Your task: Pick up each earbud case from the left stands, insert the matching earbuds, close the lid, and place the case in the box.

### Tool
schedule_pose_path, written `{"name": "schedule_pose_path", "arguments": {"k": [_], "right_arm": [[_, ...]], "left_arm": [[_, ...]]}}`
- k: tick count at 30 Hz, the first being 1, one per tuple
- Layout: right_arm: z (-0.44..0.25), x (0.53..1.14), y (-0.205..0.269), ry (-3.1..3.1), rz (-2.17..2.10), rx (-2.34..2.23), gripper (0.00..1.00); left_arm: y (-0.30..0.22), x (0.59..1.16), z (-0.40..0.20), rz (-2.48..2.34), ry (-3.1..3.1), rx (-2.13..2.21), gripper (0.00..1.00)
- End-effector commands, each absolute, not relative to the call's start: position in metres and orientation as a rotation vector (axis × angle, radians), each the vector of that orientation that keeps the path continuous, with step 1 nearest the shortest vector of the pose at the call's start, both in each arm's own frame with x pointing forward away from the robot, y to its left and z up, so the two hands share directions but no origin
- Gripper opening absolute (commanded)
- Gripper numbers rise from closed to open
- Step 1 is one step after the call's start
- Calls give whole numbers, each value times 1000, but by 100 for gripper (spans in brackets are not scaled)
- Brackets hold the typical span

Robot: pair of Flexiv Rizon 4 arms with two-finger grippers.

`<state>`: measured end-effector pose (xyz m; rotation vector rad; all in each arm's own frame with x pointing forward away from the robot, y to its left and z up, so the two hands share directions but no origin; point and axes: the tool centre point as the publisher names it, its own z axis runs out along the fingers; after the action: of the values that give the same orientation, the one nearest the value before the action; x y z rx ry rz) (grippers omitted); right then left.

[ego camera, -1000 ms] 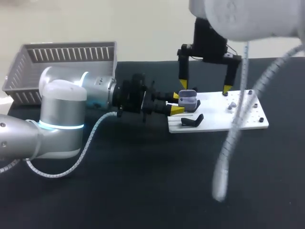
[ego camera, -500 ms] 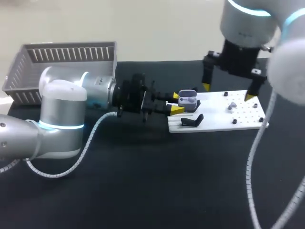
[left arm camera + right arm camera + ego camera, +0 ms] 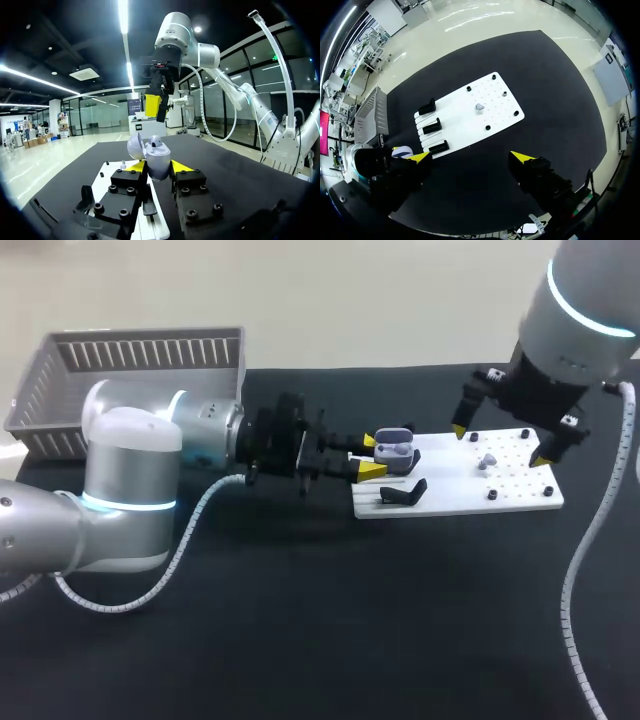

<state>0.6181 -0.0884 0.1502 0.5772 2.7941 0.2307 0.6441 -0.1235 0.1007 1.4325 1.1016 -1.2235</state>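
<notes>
Clearly the earbud case (image 3: 394,450), lid open, is clamped between both fingers of the left hand (image 3: 371,457) at the left end of the white board (image 3: 520,495). One earbud (image 3: 487,459) lies on the board's right part, below the wide-spread right hand (image 3: 502,444). The grey box (image 3: 60,390) stands far left.

The work surface is a table (image 3: 300,640) with a black, matte top. In the head view its far edge runs straight from side to side, and the top fills everything nearer than this edge. In the right wrist view the same top is a wide dark field with curved edges. The light on it is soft and even.
</notes>
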Motion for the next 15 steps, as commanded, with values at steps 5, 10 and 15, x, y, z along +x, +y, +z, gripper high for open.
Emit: {"name": "schedule_pose_path", "arguments": {"k": [5,10,15], "right_arm": [[149,616,-90,2787,242,575,100],[149,616,-90,2787,242,575,100],[133,629,-100,2848,268,525,100]], "left_arm": [[-124,643,100,-1219,1101,1429,0],[-124,643,100,-1219,1101,1429,0],[-124,643,100,-1219,1101,1429,0]]}}
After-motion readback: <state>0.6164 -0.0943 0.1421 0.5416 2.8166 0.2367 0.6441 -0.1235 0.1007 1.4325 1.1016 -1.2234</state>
